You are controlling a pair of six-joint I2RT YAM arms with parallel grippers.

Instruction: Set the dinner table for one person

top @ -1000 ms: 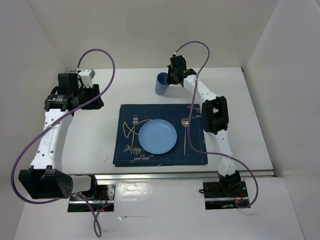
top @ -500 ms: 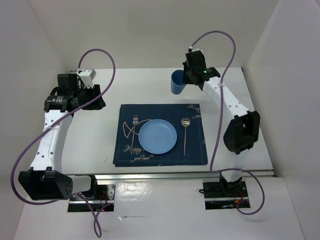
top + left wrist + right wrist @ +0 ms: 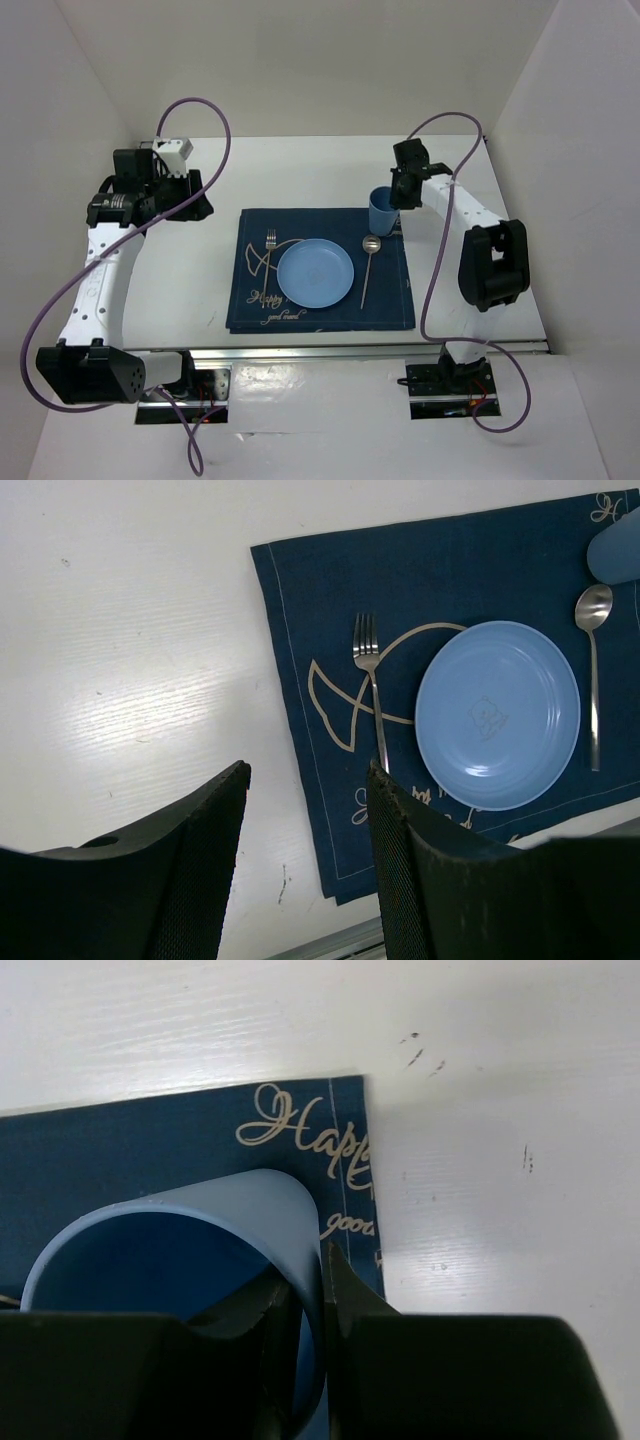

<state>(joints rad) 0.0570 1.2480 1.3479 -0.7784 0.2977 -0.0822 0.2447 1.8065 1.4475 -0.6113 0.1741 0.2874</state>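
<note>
Cup — upright now — over placemat corner

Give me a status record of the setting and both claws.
placemat: dark blue, on the dinner table
plate: blue, middle of placemat
fork: on placemat, left of plate
spoon: on placemat, right of plate
blue cup: upright, over placemat's far right corner
right claw: shut on cup's rim
left claw: open, empty, left of placemat
cup set down: in progress

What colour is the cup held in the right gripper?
The cup is plain light blue, with no pattern; it shows best in the right wrist view.
</note>
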